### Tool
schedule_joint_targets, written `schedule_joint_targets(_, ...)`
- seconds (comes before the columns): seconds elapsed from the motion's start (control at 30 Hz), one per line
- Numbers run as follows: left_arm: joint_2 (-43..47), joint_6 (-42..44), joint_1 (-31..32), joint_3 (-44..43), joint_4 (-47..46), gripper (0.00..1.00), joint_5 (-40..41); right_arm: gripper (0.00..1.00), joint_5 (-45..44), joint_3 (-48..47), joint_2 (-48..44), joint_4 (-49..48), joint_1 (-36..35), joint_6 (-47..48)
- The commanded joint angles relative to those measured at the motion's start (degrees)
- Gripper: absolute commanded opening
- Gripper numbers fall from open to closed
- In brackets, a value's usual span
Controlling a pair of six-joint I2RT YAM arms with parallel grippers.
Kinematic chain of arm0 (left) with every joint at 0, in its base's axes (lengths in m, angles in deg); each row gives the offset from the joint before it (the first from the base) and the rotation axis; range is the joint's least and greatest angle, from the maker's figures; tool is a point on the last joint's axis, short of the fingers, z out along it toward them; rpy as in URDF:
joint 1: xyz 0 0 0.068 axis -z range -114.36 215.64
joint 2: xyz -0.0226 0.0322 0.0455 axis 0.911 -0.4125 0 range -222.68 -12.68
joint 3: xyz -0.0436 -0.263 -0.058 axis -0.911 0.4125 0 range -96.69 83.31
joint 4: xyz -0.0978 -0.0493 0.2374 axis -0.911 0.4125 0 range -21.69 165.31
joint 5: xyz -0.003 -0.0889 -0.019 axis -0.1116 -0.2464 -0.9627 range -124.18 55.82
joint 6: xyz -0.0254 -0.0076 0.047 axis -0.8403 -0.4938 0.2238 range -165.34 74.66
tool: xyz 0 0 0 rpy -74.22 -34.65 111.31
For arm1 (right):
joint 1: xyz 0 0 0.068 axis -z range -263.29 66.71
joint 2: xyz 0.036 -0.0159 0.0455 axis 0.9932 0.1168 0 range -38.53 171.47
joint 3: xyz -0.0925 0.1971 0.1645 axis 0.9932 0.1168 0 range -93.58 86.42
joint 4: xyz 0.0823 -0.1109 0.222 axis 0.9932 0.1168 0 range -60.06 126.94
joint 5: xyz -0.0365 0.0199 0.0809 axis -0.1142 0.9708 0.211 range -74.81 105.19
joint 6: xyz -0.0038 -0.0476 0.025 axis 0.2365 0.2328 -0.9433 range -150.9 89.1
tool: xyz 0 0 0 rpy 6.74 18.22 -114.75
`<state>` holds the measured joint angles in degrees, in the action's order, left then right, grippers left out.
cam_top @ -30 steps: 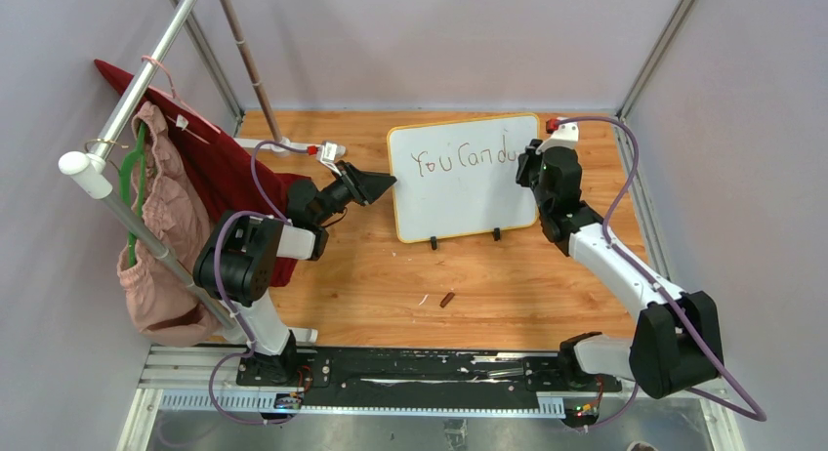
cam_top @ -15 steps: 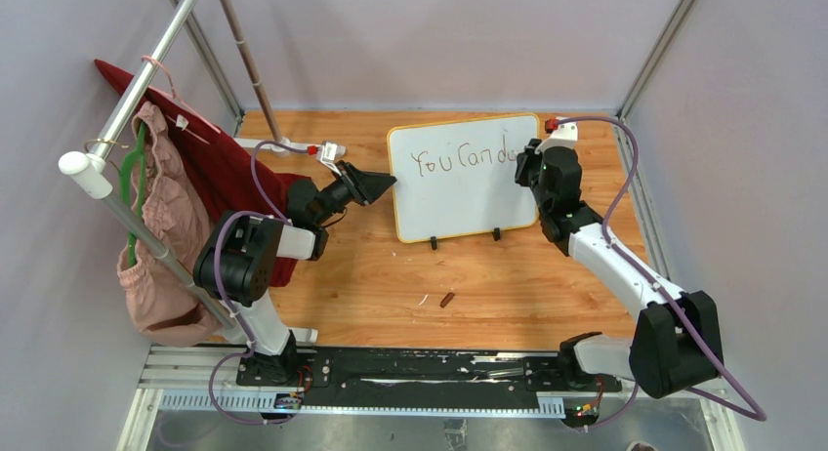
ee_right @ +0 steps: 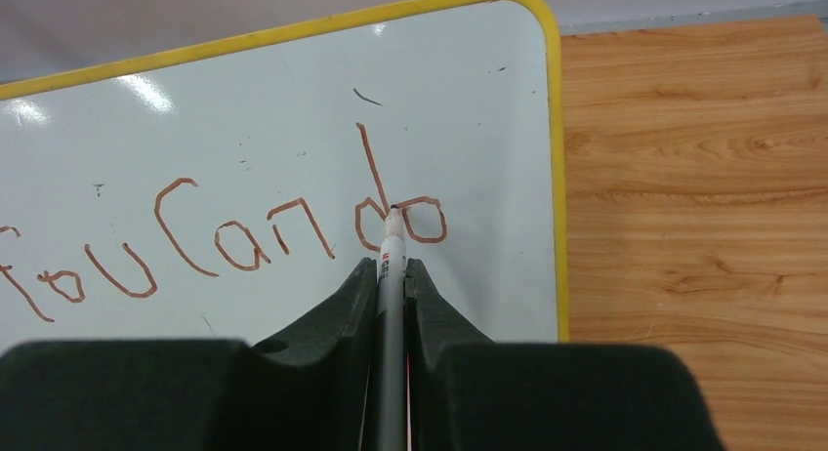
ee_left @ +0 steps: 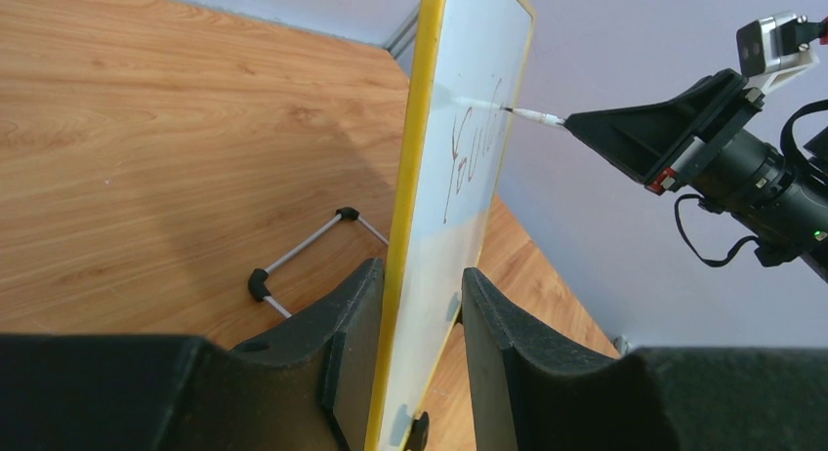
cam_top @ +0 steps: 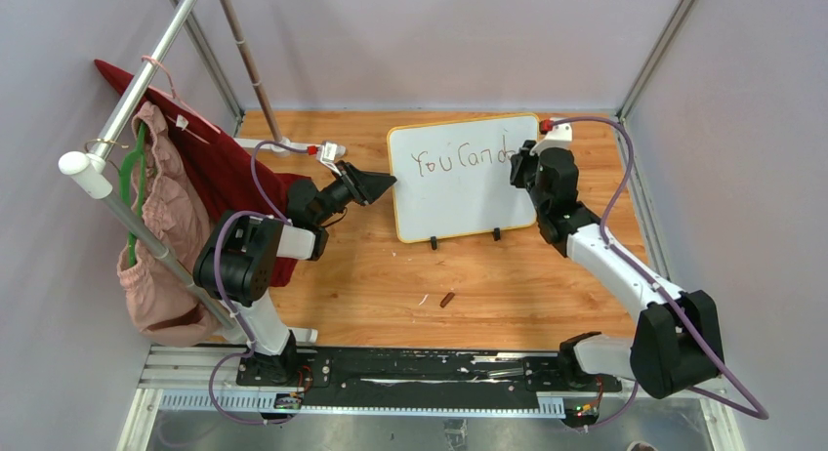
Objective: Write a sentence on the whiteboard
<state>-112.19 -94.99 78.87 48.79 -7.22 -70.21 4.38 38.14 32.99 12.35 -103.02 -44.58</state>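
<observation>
Top view: the whiteboard [cam_top: 454, 202] stands tilted on two black clip feet at the back middle of the wooden bench [cam_top: 371, 275], with blank board below the writing. The left hand [cam_top: 381, 184] clamps its left yellow rim. The right hand [cam_top: 517, 160] meets its upper right part, near the edge. A small brown piece [cam_top: 446, 299] lies on bare wood in front.

Left wrist view: black padded fingers [ee_left: 347, 334], partly spread, pinch the thin rim from both sides.

Right wrist view: the right hand, nearly pressed together, grips a slim marker [ee_right: 393, 266]. Its tip touches the glossy surface at "do", which ends the reddish-brown sentence [ee_right: 225, 241] "You Can do" beside the rounded corner.
</observation>
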Motion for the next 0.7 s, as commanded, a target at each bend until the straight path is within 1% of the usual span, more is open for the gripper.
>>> schedule_joint_targets(0.0, -1.0, -1.7, -0.1, 0.9, -1.3, 0.4, -1.2, 0.0, 0.5, 0.8, -0.3, -0.3, -1.2, 0.6)
schedule_joint_targets(0.07, -1.1, -1.7, -0.1, 0.9, -1.3, 0.4, -1.2, 0.0, -0.4, 1.2, -1.5, -0.2, -1.2, 0.6)
schedule_joint_targets(0.2, -1.1, -1.6, -0.1, 0.9, -1.2, 0.41, -1.1, 0.0, -3.2, 2.9, -7.9, 0.4, -1.2, 0.7)
schedule_joint_targets(0.3, -1.3, -1.7, -0.1, 0.9, -1.3, 0.42, -1.0, 0.0, -2.4, 4.3, -12.3, 1.2, -2.0, 1.3)
schedule_joint_targets(0.4, -1.1, -1.6, -0.1, 0.9, -1.3, 0.43, -1.0, 0.0, -3.4, 6.8, -15.7, -0.4, -7.2, 5.8)
schedule_joint_targets(0.5, -1.1, -1.5, -0.1, 1.0, -1.0, 0.45, -1.0, 0.0, -3.7, 8.5, -16.5, -2.2, -12.9, 9.5)
schedule_joint_targets(0.57, -1.3, -1.5, -0.1, 1.0, -1.0, 0.46, -0.9, 0.0, -3.7, 9.3, -15.7, -4.1, -16.6, 11.0)
schedule_joint_targets(0.67, -1.7, -1.5, -0.1, 1.1, -1.0, 0.47, -0.8, 0.0, -2.9, 9.8, -11.4, -6.8, -21.5, 12.0)
